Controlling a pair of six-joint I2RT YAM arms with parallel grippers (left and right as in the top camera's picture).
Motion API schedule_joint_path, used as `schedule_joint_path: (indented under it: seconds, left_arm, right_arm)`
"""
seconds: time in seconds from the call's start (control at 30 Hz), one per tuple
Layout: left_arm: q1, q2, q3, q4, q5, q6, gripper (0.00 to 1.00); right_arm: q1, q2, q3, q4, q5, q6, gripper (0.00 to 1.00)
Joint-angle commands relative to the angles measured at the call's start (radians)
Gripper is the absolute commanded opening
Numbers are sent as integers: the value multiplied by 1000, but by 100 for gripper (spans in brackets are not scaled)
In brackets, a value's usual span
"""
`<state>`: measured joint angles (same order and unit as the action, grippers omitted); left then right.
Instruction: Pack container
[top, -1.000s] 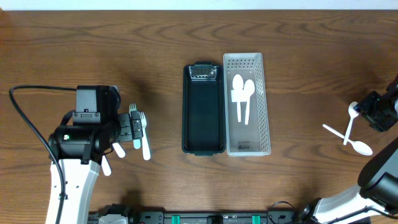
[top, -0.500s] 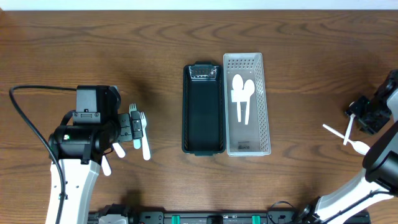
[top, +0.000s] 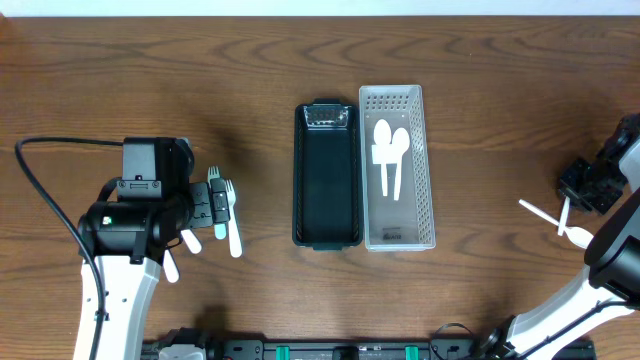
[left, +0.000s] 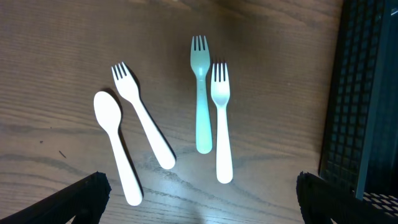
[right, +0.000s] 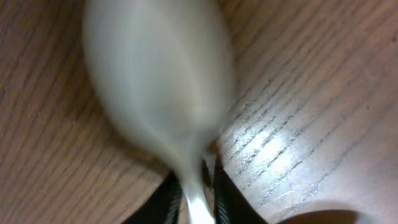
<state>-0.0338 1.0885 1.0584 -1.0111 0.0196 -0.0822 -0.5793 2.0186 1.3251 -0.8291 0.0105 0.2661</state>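
Right gripper (right: 191, 198): fingers clamped on the thin handle of a held white spoon (right: 158, 81), its bowl blurred, at the right edge of the wooden table (right: 298, 124). Left gripper (left: 202, 194): fingers wide apart, holding nothing, above a teal fork (left: 200, 93), straight white fork (left: 221, 124), slanted white fork (left: 143, 121) and loose white spoon (left: 115, 146). Black container (top: 327, 175): table centre, touching a white basket (top: 397, 235) that holds two packed spoons (top: 390, 150). No readable writing.

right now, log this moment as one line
task: pack container | left gripper: open above forks | right gripper: shut on white spoon | white tray: two spoons | black container: no cutlery
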Motion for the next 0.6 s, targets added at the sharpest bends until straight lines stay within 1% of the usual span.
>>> schedule_joint_path:
  seconds: [0.0,0.07,0.57]
  left_arm:
    - [4,2,20,-2,-1,-10,98]
    - [4,2,20,-2,-1,-10,98]
    - [4,2,19,-2,-1,-10,98]
  right_arm:
    - [5,18,-4,0,-23,-2,10]
    - [5,18,-4,0,-23,-2,3]
    - [5,18,-4,0,-23,-2,1]
